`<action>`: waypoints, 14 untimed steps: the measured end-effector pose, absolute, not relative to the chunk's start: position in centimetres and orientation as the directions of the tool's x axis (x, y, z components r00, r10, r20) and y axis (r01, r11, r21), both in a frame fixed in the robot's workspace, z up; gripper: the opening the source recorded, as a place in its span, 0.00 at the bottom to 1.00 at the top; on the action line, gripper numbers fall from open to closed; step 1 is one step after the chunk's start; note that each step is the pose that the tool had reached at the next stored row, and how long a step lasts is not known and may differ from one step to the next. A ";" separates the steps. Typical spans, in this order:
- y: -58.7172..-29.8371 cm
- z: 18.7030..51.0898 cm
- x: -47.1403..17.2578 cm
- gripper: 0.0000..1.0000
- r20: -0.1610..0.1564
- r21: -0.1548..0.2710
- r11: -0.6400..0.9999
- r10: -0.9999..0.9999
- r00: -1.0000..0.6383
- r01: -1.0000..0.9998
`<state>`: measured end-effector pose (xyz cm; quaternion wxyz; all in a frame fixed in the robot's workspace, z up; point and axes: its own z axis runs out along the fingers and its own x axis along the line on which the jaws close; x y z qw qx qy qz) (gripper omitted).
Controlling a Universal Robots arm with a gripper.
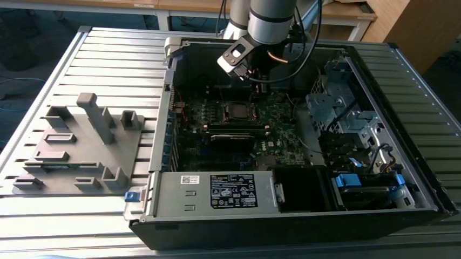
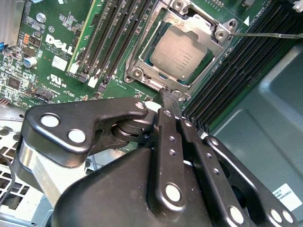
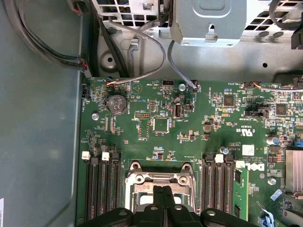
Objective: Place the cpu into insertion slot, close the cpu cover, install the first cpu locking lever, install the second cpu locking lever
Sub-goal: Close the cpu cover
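The gripper stood with its fingers pinched together on nothing I could see, tips down at the edge of the insertion slot. The cpu lay seated there under the cpu cover. Beyond it a thin locking lever jutted out. I judged that a tip slipping off the springy wire could gouge the memory slots.

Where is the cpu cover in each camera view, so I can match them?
Exterior view: cpu cover mid-way across the green motherboard.
Second wrist view: silvery frame just beyond the gripper.
First wrist view: frame meeting the gripper.
Shared landmark: black memory slots beside it.
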<state>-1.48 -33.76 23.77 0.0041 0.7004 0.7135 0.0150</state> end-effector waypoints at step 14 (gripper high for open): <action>-33.8 23.8 -1.5 0.11 0.015 0.027 0.042 0.999 -0.042 0.999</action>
